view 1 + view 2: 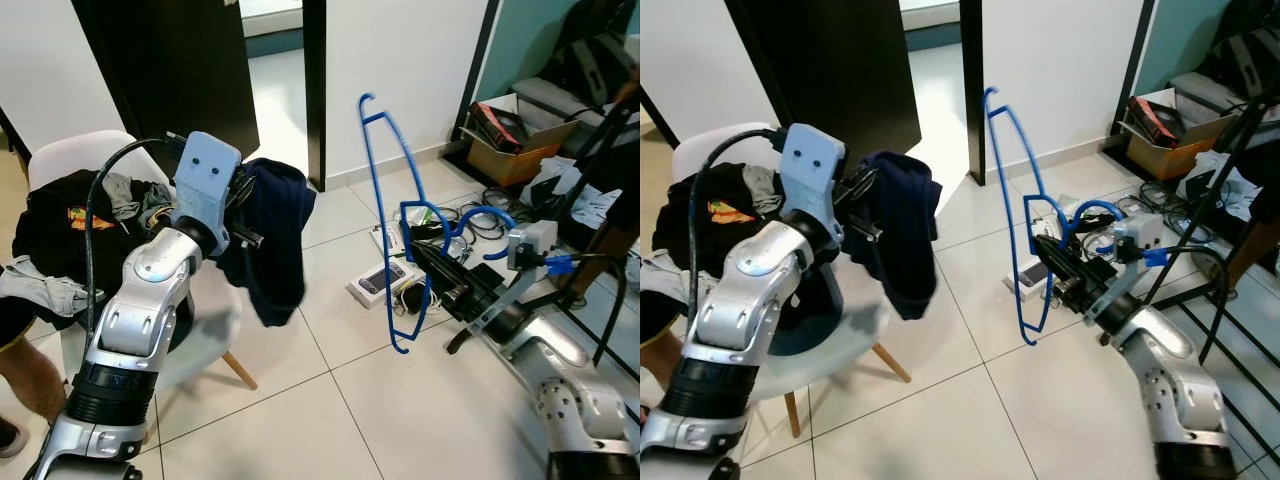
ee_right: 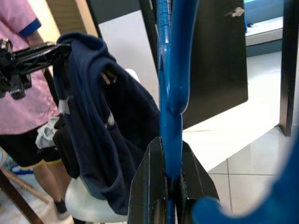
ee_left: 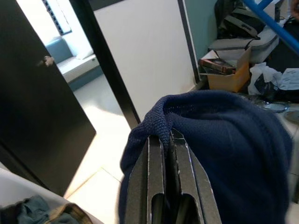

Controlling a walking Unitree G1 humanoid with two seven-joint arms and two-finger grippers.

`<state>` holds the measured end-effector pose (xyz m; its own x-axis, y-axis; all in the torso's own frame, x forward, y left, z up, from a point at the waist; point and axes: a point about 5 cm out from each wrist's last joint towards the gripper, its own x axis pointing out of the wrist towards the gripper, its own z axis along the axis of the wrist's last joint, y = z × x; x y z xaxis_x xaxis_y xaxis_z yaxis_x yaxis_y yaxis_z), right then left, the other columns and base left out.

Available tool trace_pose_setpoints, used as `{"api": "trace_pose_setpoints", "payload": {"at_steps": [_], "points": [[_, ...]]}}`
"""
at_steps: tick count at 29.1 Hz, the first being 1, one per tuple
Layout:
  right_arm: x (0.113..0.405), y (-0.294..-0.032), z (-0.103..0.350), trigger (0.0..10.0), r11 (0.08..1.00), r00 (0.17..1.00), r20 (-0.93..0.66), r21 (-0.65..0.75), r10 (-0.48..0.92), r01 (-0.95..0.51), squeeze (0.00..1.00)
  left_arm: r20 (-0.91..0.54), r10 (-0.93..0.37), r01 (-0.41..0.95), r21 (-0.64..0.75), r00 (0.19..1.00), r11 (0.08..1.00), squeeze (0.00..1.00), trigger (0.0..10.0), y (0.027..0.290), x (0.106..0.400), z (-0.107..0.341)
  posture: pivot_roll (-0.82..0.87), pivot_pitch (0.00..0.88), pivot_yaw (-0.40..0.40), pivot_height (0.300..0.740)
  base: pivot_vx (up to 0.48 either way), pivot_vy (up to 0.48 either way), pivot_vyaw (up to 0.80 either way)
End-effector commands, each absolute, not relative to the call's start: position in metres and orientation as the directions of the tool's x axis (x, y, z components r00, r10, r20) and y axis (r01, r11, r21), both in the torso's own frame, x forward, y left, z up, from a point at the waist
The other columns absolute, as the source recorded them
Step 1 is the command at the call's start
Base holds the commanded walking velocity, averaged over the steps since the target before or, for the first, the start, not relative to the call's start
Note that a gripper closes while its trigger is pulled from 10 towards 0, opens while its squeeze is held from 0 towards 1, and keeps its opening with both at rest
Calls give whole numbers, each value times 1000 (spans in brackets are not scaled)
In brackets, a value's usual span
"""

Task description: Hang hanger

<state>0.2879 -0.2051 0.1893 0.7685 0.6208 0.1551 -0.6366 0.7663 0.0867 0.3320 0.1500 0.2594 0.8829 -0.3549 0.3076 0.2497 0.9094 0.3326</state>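
White floor tiles [image 1: 330, 400] run from a dark open door [image 1: 170, 70] and a white wall [image 1: 400, 70] to a cluttered corner where a cardboard box [image 1: 510, 150] holds a red-and-black item, with cables and small devices [image 1: 400, 275] strewn on the tiles beside it. On the robot's left a white chair [image 1: 75, 160] carries a heap of dark and grey clothes [image 1: 70, 215].

Above the chair's edge the left gripper [image 3: 168, 154] is raised, its fingers pressed together on a fold of a navy garment [image 1: 270, 240], which hangs down free beside the seat. The right gripper [image 2: 166, 163] is clamped tight on the thin bar of a blue hanger [image 1: 395, 200]; the hanger stands nearly upright in the air between the two arms, hook at the right, apart from the garment.

Open tiles lie between the chair and the hanger and toward the doorway. A black metal stand [image 1: 1230, 200] crowds the right side. A person's bare leg [image 1: 30, 370] stands at the chair's near-left edge, and in the right wrist view a pink shirt [image 2: 23, 79] shows behind the garment.
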Motion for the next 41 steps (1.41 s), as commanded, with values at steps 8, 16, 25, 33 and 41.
{"api": "trace_pose_setpoints", "payload": {"at_steps": [8,16,25,33,41], "points": [[260,-199,213,10000,591,588,67,-46,806,-805,0,412,-294,105,422,862,901,0,10000,181,335,287,-47,10,36,740,0,0,0],[247,-200,224,10000,521,517,92,-26,851,-853,0,461,-254,46,415,850,909,0,10000,186,336,299,-51,4,36,740,0,0,0],[229,-194,216,10000,390,396,-136,-69,908,-918,0,580,-269,1,419,769,908,0,10000,179,327,333,-45,0,37,740,0,0,0],[247,-183,208,10000,475,479,-257,-84,839,-876,0,607,-273,-16,427,747,904,0,10000,184,327,342,-43,0,42,740,0,0,0],[259,-174,195,10000,594,558,-431,-61,709,-802,0,635,-289,8,406,716,914,0,10000,174,325,350,-48,0,43,740,0,0,0]]}}
